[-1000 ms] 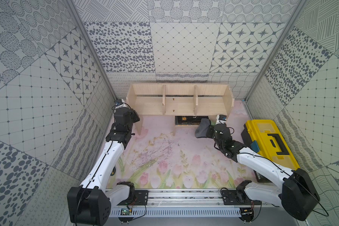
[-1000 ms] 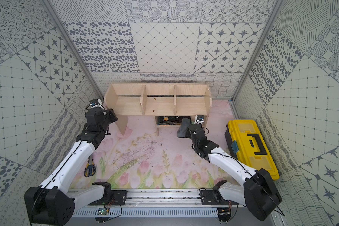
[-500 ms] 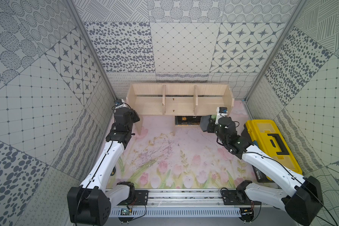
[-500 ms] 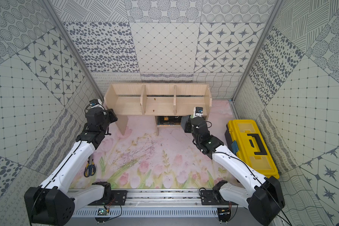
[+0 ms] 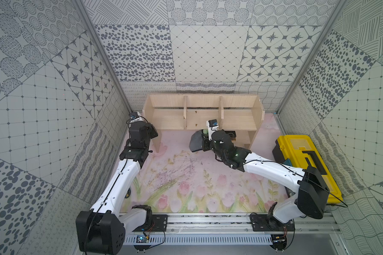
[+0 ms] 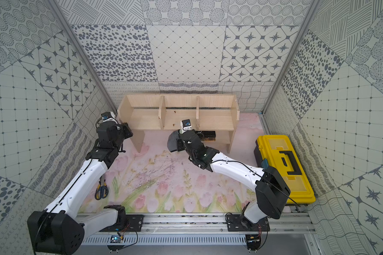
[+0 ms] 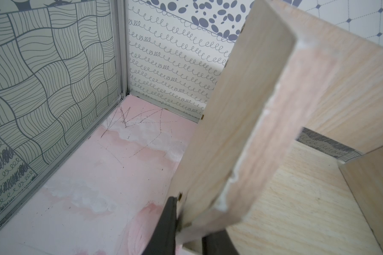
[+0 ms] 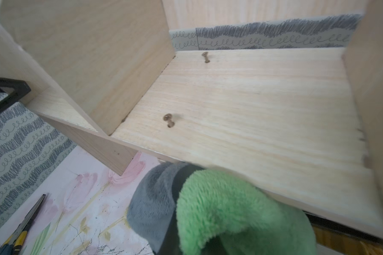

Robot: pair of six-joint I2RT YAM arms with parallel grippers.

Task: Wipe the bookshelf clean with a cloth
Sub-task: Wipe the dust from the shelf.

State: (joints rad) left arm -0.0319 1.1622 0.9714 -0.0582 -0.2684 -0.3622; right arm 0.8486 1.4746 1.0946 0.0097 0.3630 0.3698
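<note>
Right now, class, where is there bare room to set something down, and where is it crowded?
Free: the mat between bookshelf and base rail; the shelf's outer compartments. Crowded: cloth and book by the shelf front, toolbox at the robot's right, scissors at its left.

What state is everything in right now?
Pale wood three-compartment bookshelf: upright, side panel clamped.
Grey-green fluffy cloth: gripped, hanging before middle compartment.
Left gripper: shut on bookshelf.
Right gripper: shut on cloth.
Yellow plastic toolbox: lid closed.
Blue-and-yellow-handled scissors: closed.
</note>
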